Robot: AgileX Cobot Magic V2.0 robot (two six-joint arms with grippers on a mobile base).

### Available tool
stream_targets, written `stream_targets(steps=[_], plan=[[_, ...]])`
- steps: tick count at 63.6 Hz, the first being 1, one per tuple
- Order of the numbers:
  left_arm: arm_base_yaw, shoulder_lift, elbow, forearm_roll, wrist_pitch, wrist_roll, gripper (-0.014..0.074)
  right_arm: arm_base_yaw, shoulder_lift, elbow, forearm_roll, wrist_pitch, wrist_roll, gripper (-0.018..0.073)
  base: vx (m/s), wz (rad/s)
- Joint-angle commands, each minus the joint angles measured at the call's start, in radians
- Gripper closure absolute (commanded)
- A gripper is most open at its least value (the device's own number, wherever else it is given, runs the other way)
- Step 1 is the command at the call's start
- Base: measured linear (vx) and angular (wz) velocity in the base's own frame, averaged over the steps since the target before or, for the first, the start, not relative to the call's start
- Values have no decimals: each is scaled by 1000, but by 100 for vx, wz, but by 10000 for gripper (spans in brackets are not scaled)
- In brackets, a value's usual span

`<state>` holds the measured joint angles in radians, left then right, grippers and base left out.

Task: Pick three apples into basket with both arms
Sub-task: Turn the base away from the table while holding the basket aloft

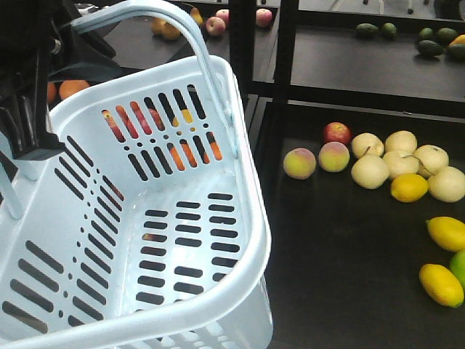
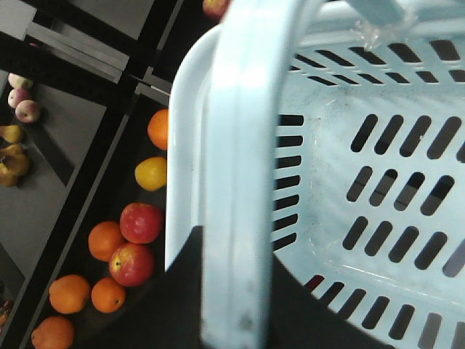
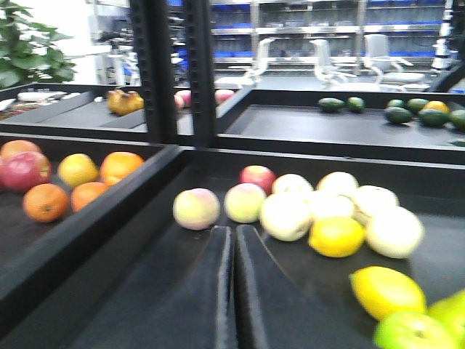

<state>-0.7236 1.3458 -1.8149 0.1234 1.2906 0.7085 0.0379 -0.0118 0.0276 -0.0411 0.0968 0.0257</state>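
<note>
Left gripper (image 1: 29, 134) shows in the front view as a black block at the rim of the pale blue basket (image 1: 260, 211); it grips the basket by its handle. From the left wrist, the basket's handle (image 2: 236, 182) crosses the lens, and two red apples (image 2: 142, 222) lie among oranges (image 2: 105, 240) just beside its wall. From the right wrist, the right gripper (image 3: 234, 236) is closed on nothing, fingers almost touching, over a dark tray (image 3: 145, 291) facing peaches (image 3: 196, 209) and lemons (image 3: 336, 236); one red apple (image 3: 25, 171) sits in the neighbouring tray (image 3: 29, 247).
</note>
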Motion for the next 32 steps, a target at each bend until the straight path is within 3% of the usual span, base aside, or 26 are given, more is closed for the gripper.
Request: stream_targets(steps=[1, 32], plan=[[-3, -28, -34, 2, -42, -12, 603, -6, -10, 14, -8, -80, 0, 568, -9, 34], [-3, -28, -34, 2, -42, -11, 603, -6, -10, 14, -8, -80, 0, 568, -5, 34]])
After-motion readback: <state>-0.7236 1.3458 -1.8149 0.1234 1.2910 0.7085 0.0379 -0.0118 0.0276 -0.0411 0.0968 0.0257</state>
